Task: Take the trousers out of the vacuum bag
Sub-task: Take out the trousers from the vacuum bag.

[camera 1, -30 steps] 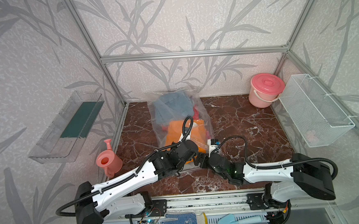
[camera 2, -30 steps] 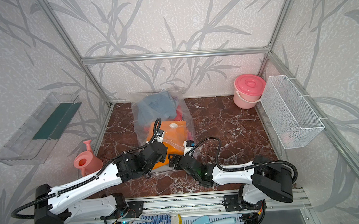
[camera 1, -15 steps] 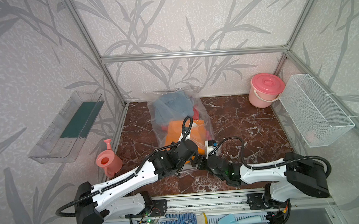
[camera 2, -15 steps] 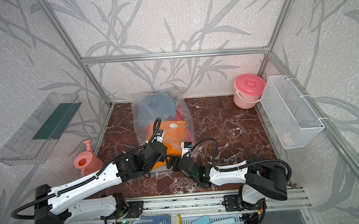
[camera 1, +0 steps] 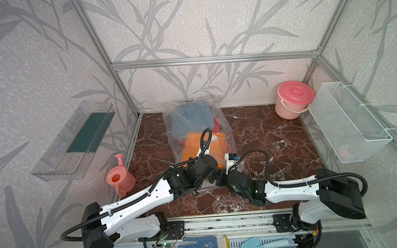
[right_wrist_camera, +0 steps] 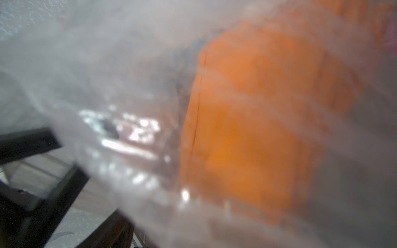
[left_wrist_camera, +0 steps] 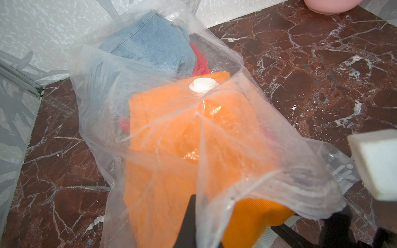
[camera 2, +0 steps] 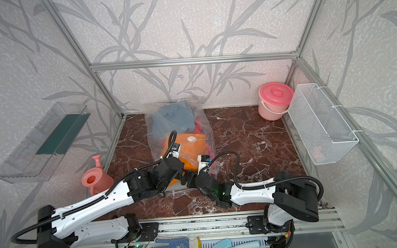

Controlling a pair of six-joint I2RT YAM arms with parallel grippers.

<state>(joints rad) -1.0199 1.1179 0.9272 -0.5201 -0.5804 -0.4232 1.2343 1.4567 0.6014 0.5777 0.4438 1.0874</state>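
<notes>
The vacuum bag lies on the floor at centre, its white valve on top. Inside it lie the trousers: an orange pair nearest the mouth, blue denim behind, red beside that. An orange corner pokes out of the mouth. My left gripper is shut on the bag's upper film at the mouth and holds it raised. The right gripper sits at the same mouth, facing the left gripper, jaws spread. In the right wrist view, blurred plastic covers the orange trousers.
A pink lidded bucket stands back right beside a white wire basket on the right wall. A pink watering can is front left, a clear tray on the left wall. A dotted glove and blue trowel lie below the rail.
The right gripper has slid left into the bag's mouth, closer to the left gripper. The left gripper keeps its hold on the film and has not moved.
</notes>
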